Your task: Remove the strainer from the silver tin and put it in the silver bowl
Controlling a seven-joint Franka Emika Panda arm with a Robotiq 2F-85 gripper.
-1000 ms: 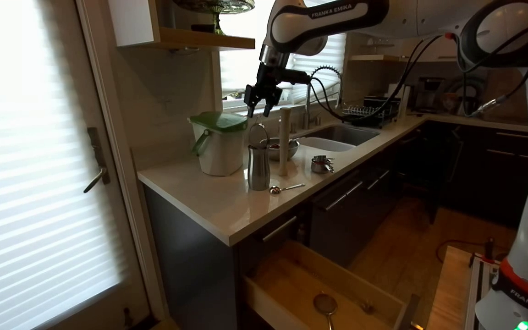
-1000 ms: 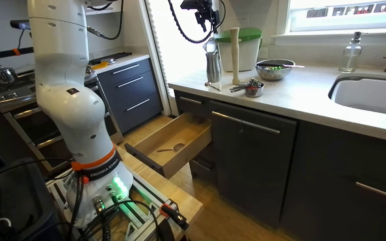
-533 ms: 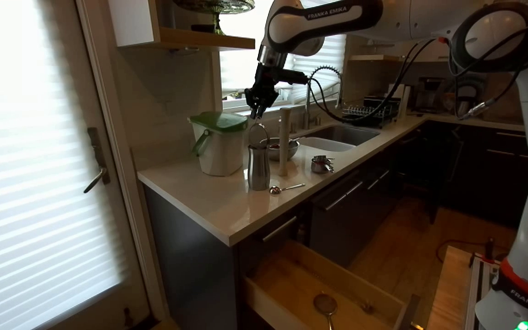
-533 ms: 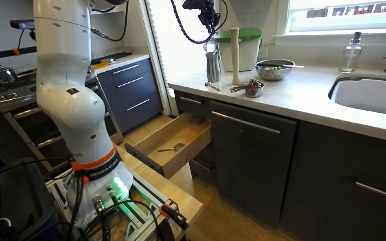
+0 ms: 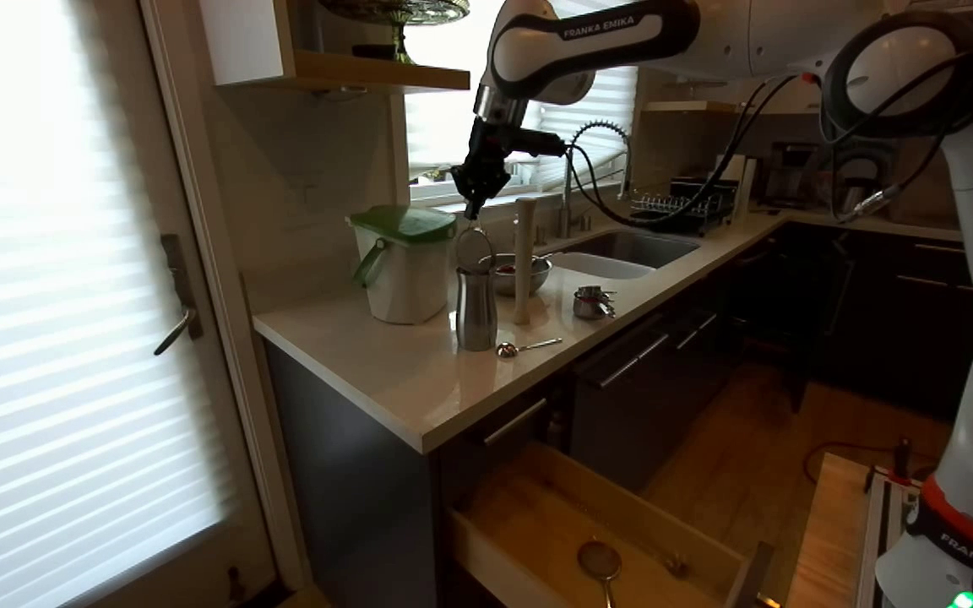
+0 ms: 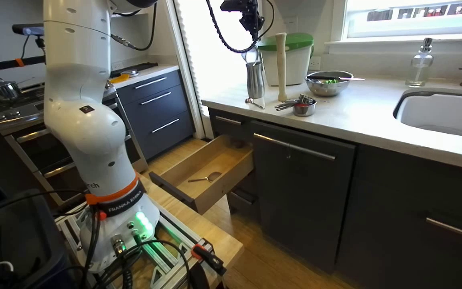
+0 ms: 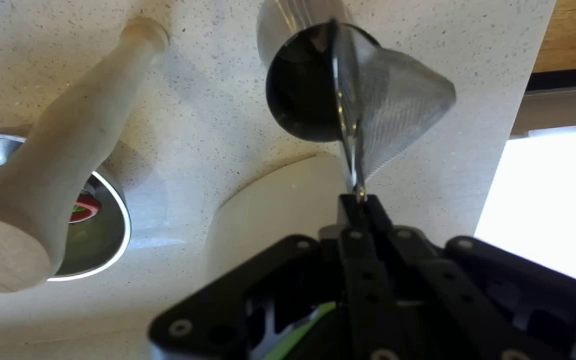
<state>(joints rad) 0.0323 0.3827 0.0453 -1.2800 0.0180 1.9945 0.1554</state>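
Note:
The strainer (image 5: 475,249) stands in the silver tin (image 5: 476,312), its round rim and mesh above the mouth and its lower part hidden inside. In the wrist view the mesh cone (image 7: 408,95) of the strainer leans out to the right of the tin's dark opening. Directly above, my gripper (image 7: 360,199) has its fingertips together on the thin metal tip at the strainer's top end. Both exterior views show the gripper (image 6: 254,42) pointing down over the tin. The silver bowl (image 6: 323,88) sits behind a wooden pestle, with utensils and something green inside.
The wooden pestle (image 5: 524,262) stands upright between tin and bowl. A white bin with a green lid (image 5: 406,270) is close by. Measuring cups (image 6: 304,108) and a scoop (image 5: 508,349) lie near the counter edge. Below, an open drawer (image 6: 207,172) holds another sieve.
My gripper's fingers have come together from apart and now pinch the strainer's tip. The gripper has lowered slightly, and the strainer's rim has shifted a little while the tin stands in place.

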